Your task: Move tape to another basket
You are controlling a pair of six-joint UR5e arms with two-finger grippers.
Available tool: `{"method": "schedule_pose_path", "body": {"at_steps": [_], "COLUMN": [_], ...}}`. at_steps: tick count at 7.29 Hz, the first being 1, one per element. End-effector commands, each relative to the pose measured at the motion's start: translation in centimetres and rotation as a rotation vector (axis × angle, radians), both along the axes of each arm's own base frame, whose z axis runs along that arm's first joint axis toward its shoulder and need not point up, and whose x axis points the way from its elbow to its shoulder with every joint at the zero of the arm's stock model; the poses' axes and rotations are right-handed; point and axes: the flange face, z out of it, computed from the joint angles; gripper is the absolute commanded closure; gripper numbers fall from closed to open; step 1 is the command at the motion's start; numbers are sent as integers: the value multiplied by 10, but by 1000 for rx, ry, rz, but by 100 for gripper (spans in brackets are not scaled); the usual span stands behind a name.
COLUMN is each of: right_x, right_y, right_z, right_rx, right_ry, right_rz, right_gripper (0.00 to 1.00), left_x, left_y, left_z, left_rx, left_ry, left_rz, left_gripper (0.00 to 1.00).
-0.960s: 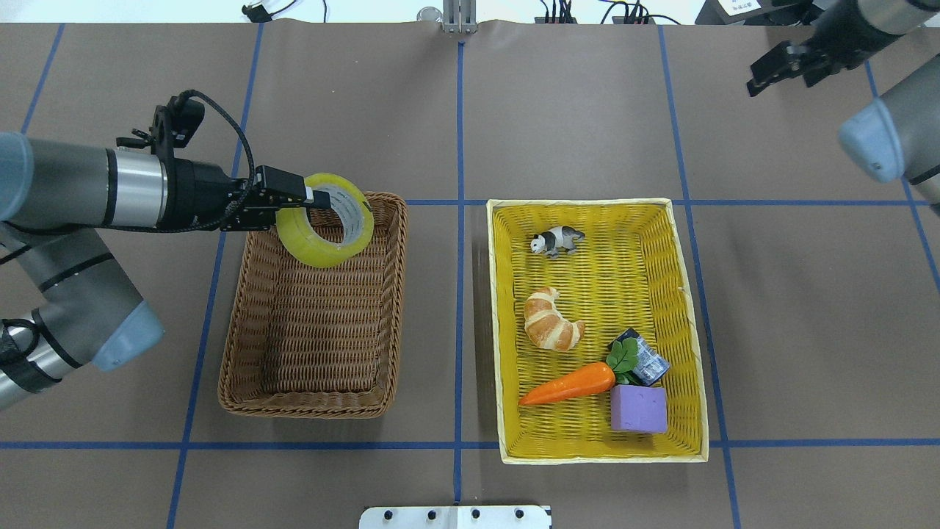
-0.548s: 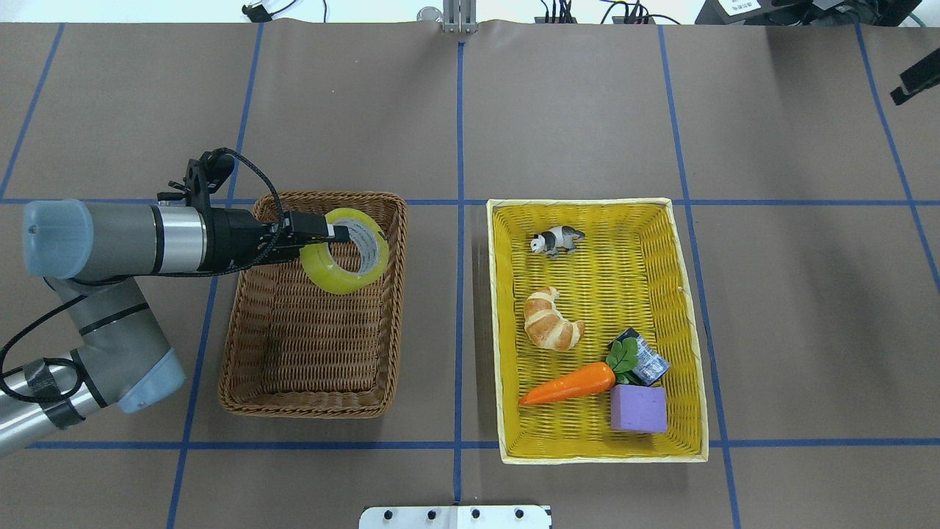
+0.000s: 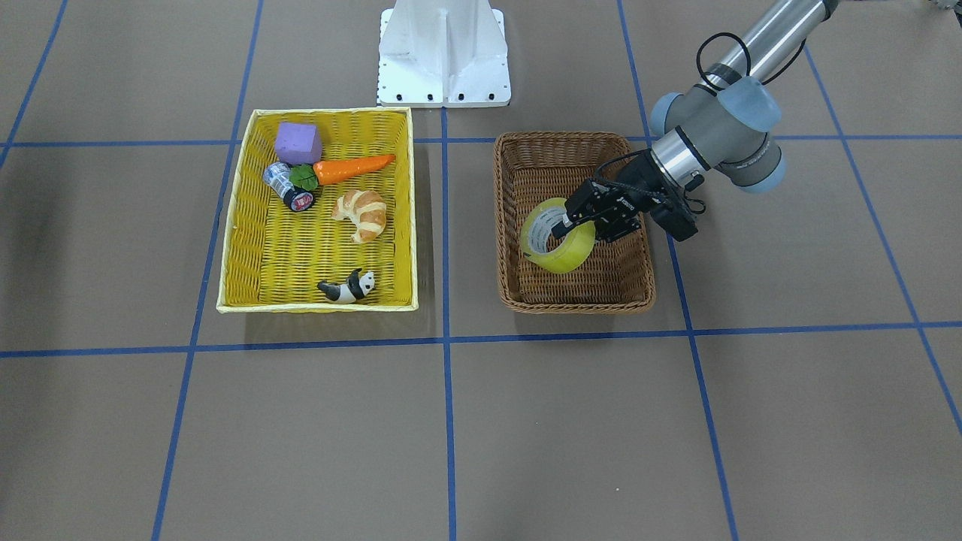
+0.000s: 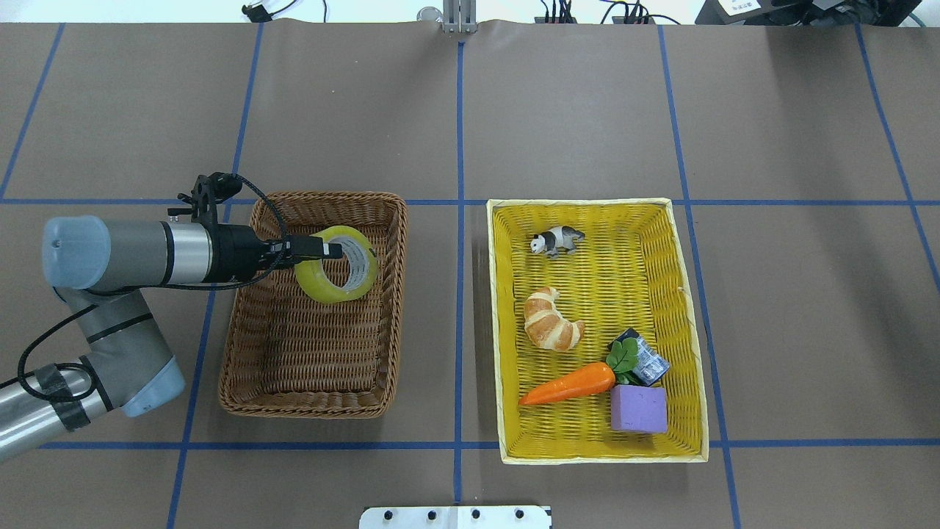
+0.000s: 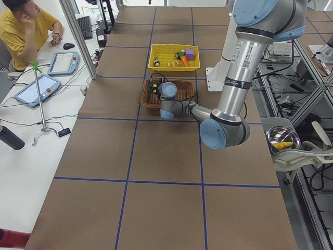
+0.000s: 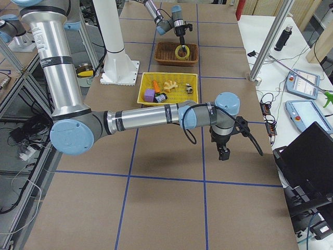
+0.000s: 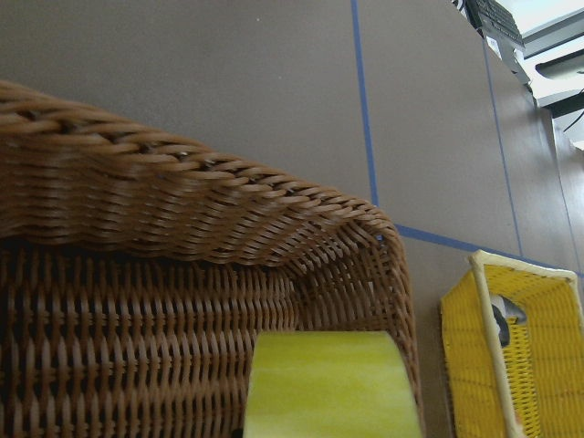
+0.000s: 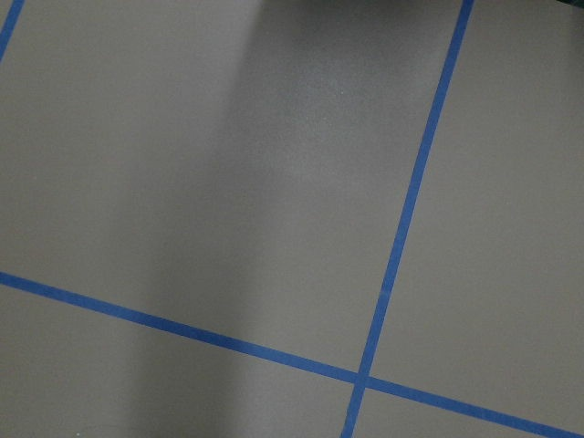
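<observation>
The left gripper (image 4: 325,250), reaching in from 9 o'clock in the overhead view, is clamped on the wall of the yellow-green packing tape roll (image 4: 321,285). The roll hangs tilted inside the brown wicker basket (image 4: 308,406), toward its 12 o'clock end. The right gripper (image 6: 224,154) shows only in 1 side view, so I cannot tell how far open it is.

**Arms, two: one loaded**

Left arm: forearm level, wrist straight, reaching toward the right in the overhead view. The left gripper (image 4: 332,250) is clamped on the tape (image 4: 317,285) (fingers on its two flat sides).

Right arm: stretched out long, with the right gripper (image 6: 223,154) pointing down; jaw state unreadable.
</observation>
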Motion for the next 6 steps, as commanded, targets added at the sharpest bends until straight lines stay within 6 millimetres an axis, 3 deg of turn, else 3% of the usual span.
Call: {"method": "schedule_pose_path", "body": {"at_steps": [1, 2, 4, 6], "right_x": [1, 1, 1, 22], "right_y": [1, 1, 3, 31], "right_z": [1, 0, 5, 41], "right_rx": [-1, 1, -8, -65], "right_ry": [0, 1, 3, 5], "right_rz": [0, 1, 1, 38], "right_gripper": [0, 0, 0, 0], "left_x": [-49, -100, -157, -236], "left_y": [-30, -64, -94, -136], "left_z": [-10, -9, 13, 29], "left_rx": [50, 91, 159, 197], "left_ry": [17, -2, -104, -290], "left_rz": [-74, -150, -237, -243], "left_gripper": [1, 1, 1, 1]}}
